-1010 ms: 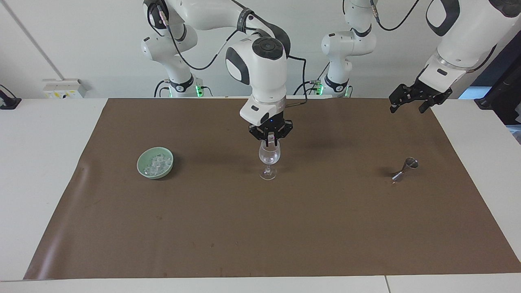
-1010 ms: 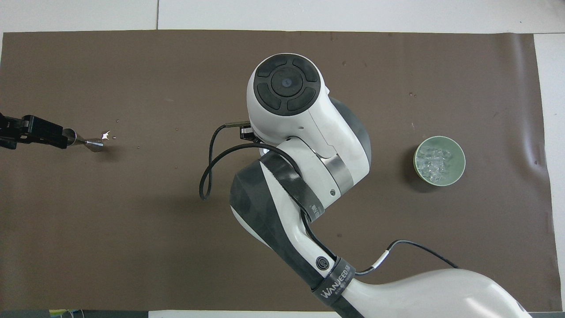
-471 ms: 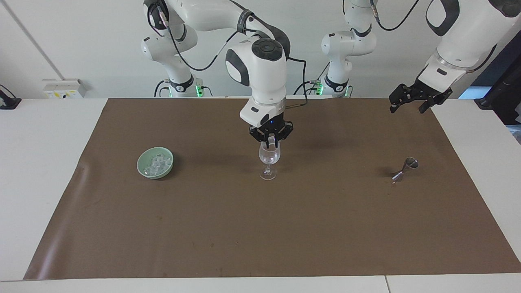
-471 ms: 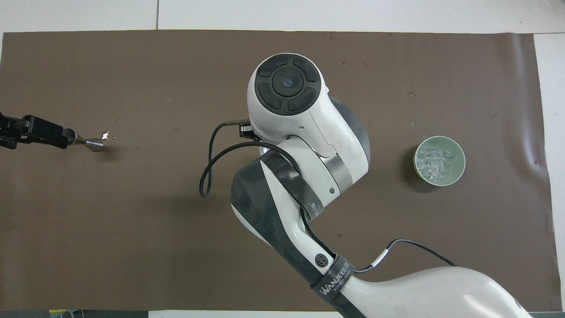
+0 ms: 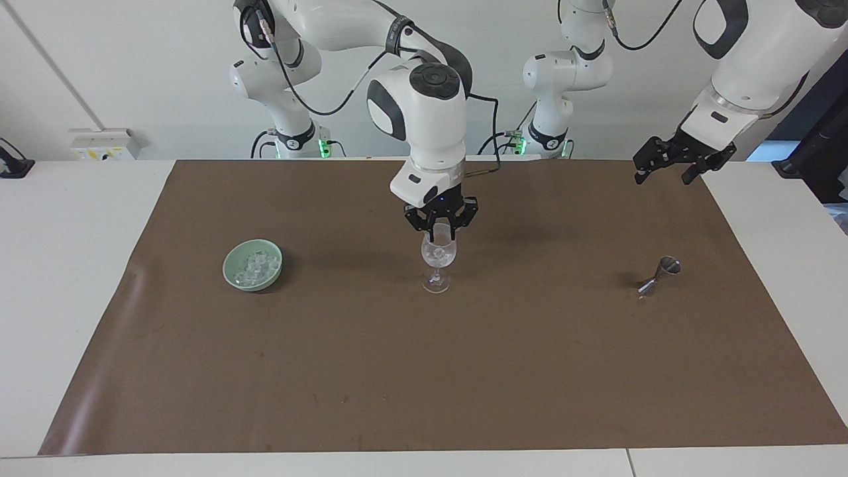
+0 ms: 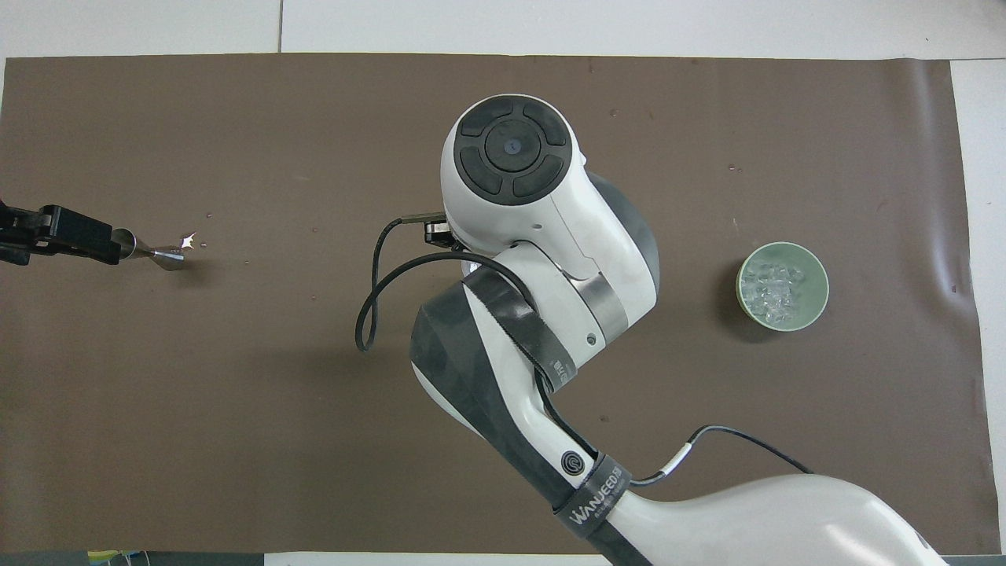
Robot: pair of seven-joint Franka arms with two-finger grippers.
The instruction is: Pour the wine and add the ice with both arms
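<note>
Mia: Between the earlier facing view and this one, the right gripper [image 5: 441,230] eased its fingers apart over the glass [image 5: 437,262], and the cube it had pinched was no longer between them.

Tom: So it was part open and held nothing?

Mia: That was how it looked. Something whitish glinted in the glass, probably that cube. The rest of the ice [image 5: 255,266] lay in the bowl [image 5: 248,286], toward the right arm's end of the mat [image 5: 397,371].

Tom: How should it have finished the drop?

Mia: I judged it best to lift straight up, since the fingers hung close over the rim and a sideways drag could tip the glass. The left gripper [image 5: 669,162] waited wide open and empty, high over the mat's side edge. The measuring cup [image 5: 659,275] stood well apart from the glass.

Tom: And from overhead?

Mia: The right arm [image 6: 542,259] hid the glass and its own gripper. The ice [image 6: 774,291] showed in the bowl [image 6: 741,283], with bare mat between it and the arm. The left gripper [image 6: 55,236] overlapped the measuring cup [image 6: 149,251] only in that view. The mat between arm and bowl was clear, so the path to the bowl looked free
</note>
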